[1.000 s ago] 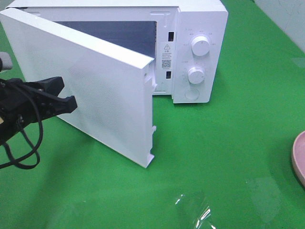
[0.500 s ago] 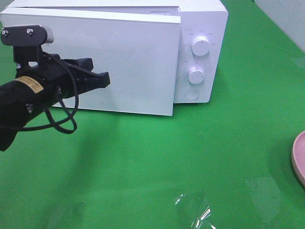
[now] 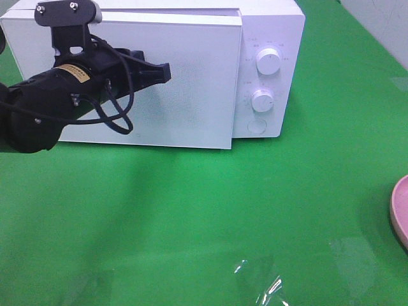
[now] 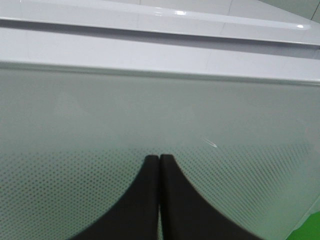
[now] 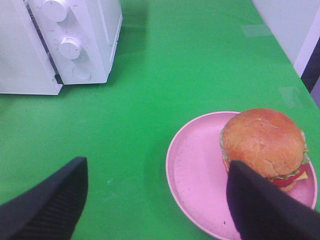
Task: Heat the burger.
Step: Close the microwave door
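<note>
The burger (image 5: pixel 262 142), with a glossy brown bun and a green lettuce edge, sits on the far side of the pink plate (image 5: pixel 195 165); only the plate's rim (image 3: pixel 399 213) shows in the high view, at the right edge. The white microwave (image 3: pixel 271 38) stands at the back, and its door (image 3: pixel 191 95) is swung almost shut. My left gripper (image 3: pixel 164 73) is shut and empty, with its fingertips (image 4: pixel 152 167) pressed against the door front. My right gripper (image 5: pixel 157 170) is open and empty above the table, beside the plate and burger.
Two white dials (image 3: pixel 268 61) and a round button (image 3: pixel 256 126) sit on the microwave's right panel. A scrap of clear film (image 3: pixel 261 284) lies on the green table (image 3: pixel 191 210) near the front edge. A pale wall (image 5: pixel 285 20) borders the table's far right.
The microwave door has swung from wide open to almost shut. My left gripper has moved up and to the right, pushing against the door.
</note>
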`<state>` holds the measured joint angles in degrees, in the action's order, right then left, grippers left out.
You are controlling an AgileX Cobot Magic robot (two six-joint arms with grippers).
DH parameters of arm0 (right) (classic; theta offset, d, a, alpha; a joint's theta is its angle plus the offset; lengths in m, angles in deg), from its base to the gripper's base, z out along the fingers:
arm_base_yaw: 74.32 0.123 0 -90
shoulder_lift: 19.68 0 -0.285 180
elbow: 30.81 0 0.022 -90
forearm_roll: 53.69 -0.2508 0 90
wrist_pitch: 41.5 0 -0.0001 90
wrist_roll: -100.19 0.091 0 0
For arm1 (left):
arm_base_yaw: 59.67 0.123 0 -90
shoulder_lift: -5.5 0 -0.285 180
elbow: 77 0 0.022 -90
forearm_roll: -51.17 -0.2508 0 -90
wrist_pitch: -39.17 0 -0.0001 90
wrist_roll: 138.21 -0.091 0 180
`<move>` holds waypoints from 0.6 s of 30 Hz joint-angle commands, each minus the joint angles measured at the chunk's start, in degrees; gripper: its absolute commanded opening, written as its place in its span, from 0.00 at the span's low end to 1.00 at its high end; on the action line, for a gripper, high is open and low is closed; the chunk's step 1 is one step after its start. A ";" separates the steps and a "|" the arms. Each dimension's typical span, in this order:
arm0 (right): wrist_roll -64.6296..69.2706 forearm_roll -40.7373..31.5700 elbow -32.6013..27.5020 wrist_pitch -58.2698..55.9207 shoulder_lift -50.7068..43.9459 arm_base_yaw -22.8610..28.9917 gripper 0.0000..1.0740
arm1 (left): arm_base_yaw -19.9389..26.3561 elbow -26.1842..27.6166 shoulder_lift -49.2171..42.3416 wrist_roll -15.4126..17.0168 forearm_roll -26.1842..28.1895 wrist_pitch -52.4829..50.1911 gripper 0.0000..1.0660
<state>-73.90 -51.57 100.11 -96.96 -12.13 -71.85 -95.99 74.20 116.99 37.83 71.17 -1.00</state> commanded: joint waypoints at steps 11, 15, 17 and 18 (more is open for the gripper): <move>-0.57 0.11 -0.06 0.40 -1.49 -0.34 0.68 | -0.40 6.36 4.87 -0.17 0.63 2.18 0.00; -0.57 0.11 -0.06 0.40 -1.49 -0.34 0.68 | -0.40 9.34 6.36 -0.17 0.57 3.04 0.00; -0.57 0.11 -0.06 0.40 -1.49 -0.34 0.68 | -0.40 10.54 7.16 -0.17 0.57 3.15 0.00; -0.57 0.11 -0.06 0.40 -1.49 -0.34 0.68 | -0.40 10.54 7.16 -0.17 0.57 3.15 0.00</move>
<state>-73.90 -51.57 100.11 -96.96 -12.13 -71.85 -97.25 83.08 123.93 37.66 69.79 6.22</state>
